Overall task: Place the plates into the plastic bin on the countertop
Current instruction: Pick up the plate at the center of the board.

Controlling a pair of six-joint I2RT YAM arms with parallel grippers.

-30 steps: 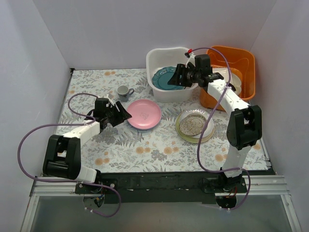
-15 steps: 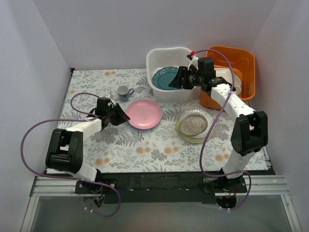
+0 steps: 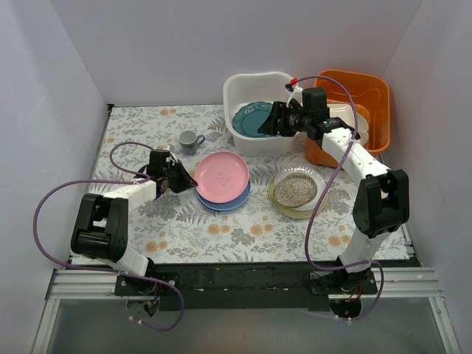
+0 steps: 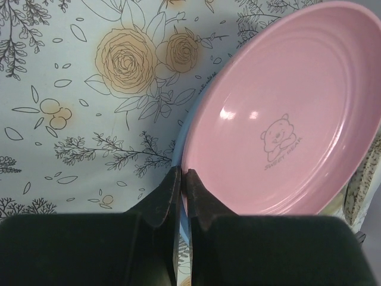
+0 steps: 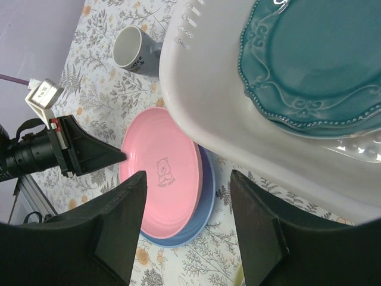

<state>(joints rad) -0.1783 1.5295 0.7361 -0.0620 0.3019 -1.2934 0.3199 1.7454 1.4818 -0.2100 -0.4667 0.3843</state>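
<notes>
My left gripper [image 3: 190, 179] [image 4: 183, 176] is shut on the left rim of the pink plate [image 3: 223, 172] [image 4: 286, 119] [image 5: 164, 173]. That plate is tilted up off a blue plate [image 3: 225, 200] [image 5: 205, 202] lying under it on the countertop [image 3: 133, 125]. A scalloped teal plate [image 3: 253, 118] [image 5: 315, 59] lies in the white plastic bin [image 3: 240, 81] [image 5: 214, 101], on top of a pearly white plate [image 5: 357, 146]. My right gripper [image 3: 271, 120] [image 5: 187, 174] hangs open and empty over the bin's front rim. A speckled beige plate [image 3: 297, 188] rests on a cream-green one [image 3: 313, 209] at the right.
An orange tub [image 3: 361, 85] holding white dishes stands right of the bin. A small grey cup [image 3: 190, 139] [image 5: 131, 49] sits left of the bin, behind the pink plate. White walls close in the left, back and right sides.
My left gripper has shut on the pink plate's rim and tipped the plate, uncovering the blue plate beneath. My right gripper has drawn back a little to the right and stays open.
</notes>
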